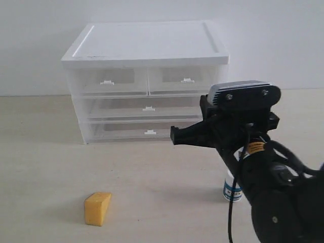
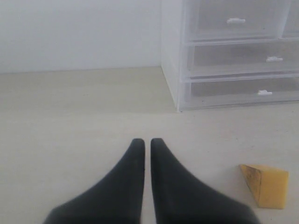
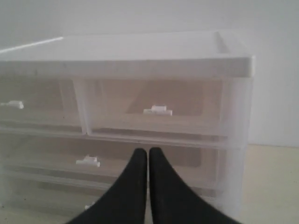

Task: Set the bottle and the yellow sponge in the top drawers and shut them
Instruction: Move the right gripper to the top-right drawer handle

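The yellow sponge (image 1: pixel 97 208) lies on the table at the front left, and shows in the left wrist view (image 2: pixel 266 184) beside my left gripper (image 2: pixel 147 142), which is shut and empty above bare table. The bottle (image 1: pixel 232 190) stands at the front right, mostly hidden behind the right arm; only its teal label band shows. My right gripper (image 1: pixel 173 135) is shut and empty, hovering in front of the cabinet's right side. Its fingertips (image 3: pixel 148 151) point at the cabinet front just below the right top drawer (image 3: pixel 159 112). Both top drawers (image 1: pixel 109 81) (image 1: pixel 182 78) are pushed in.
The white-topped cabinet (image 1: pixel 147 43) stands at the back against a white wall. Two full-width clear drawers (image 1: pixel 148 109) sit below the top pair, both shut. Pale table surface (image 1: pixel 152 172) stretches in front of it, between the sponge and the bottle.
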Controlling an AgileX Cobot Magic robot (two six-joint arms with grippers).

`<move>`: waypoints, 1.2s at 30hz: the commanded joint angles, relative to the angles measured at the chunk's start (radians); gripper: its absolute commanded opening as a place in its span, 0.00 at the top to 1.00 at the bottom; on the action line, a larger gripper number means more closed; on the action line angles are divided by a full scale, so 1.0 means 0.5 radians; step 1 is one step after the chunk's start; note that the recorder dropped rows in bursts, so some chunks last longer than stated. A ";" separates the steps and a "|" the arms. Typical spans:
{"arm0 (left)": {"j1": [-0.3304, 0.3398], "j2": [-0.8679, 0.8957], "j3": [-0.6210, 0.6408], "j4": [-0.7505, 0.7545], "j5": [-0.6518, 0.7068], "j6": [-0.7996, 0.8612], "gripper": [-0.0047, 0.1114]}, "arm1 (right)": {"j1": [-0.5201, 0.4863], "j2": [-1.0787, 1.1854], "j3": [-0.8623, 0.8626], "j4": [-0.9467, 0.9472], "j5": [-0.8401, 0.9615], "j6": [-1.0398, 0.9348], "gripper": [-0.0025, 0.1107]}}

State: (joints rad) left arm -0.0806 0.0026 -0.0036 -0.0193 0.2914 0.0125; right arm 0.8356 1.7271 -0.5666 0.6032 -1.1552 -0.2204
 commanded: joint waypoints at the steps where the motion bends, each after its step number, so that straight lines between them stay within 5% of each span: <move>1: 0.004 -0.005 0.007 -0.014 0.003 0.012 0.92 | 0.002 0.201 -0.152 0.002 -0.046 0.007 0.98; 11: 0.004 -0.005 0.007 -0.014 0.003 0.012 0.92 | -0.002 0.456 -0.432 0.007 -0.066 -0.042 0.95; 14: 0.004 -0.005 0.007 -0.014 0.003 0.012 0.92 | -0.002 0.459 -0.452 0.007 -0.108 -0.038 0.80; 17: 0.004 -0.005 0.007 -0.014 0.003 0.012 0.92 | -0.002 0.459 -0.452 0.276 -0.132 0.003 0.53; 19: 0.004 -0.005 0.007 -0.014 0.003 0.012 0.92 | -0.034 0.459 -0.488 0.286 -0.132 0.026 0.46; 36: 0.004 -0.005 0.007 -0.014 0.003 0.012 0.92 | -0.076 0.674 -0.850 0.330 -0.099 -0.274 0.47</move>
State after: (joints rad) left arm -0.0806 0.0026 -0.0036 -0.0193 0.2914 0.0125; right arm 0.8044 2.0517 -0.9782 0.7680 -1.1835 -0.3517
